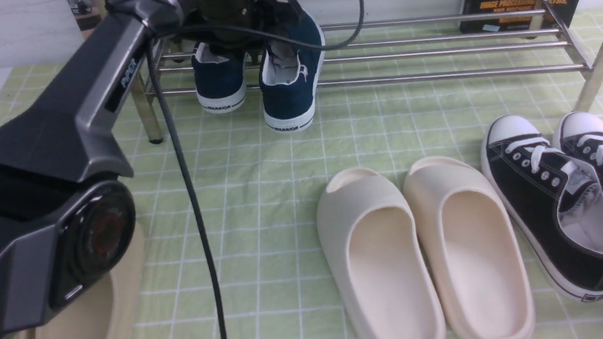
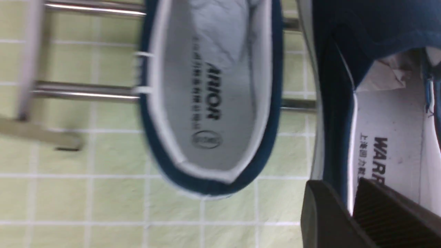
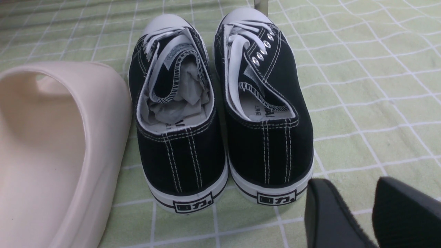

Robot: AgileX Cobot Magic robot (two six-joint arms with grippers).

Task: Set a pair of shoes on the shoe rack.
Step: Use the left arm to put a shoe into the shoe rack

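As far as I can see, one navy shoe (image 1: 220,83) and the other navy shoe (image 1: 289,91) are both up at the shoe rack (image 1: 435,76). The first one sits just beside my left jaws, toe in on the low bars and heel poking out past the front bar. The other one is right at the jaws, and its heel dips lower in front of the rack.

My left gripper (image 2: 341,187) has its jaws a little way apart, with the white rim of that shoe in the gap. I cannot tell if they pinch it or just sit around it.

So I think the job is nearly done. What is left, I guess, is to let go for sure, lift away, and maybe push that low heel further in.

My right gripper (image 3: 355,186) is far from the rack. Its jaws are a bit apart and hold nothing. Just ahead of them stand the black lace-up sneakers (image 3: 220,137), with the cream slides (image 1: 423,246) next to those on the green cloth (image 1: 260,195).
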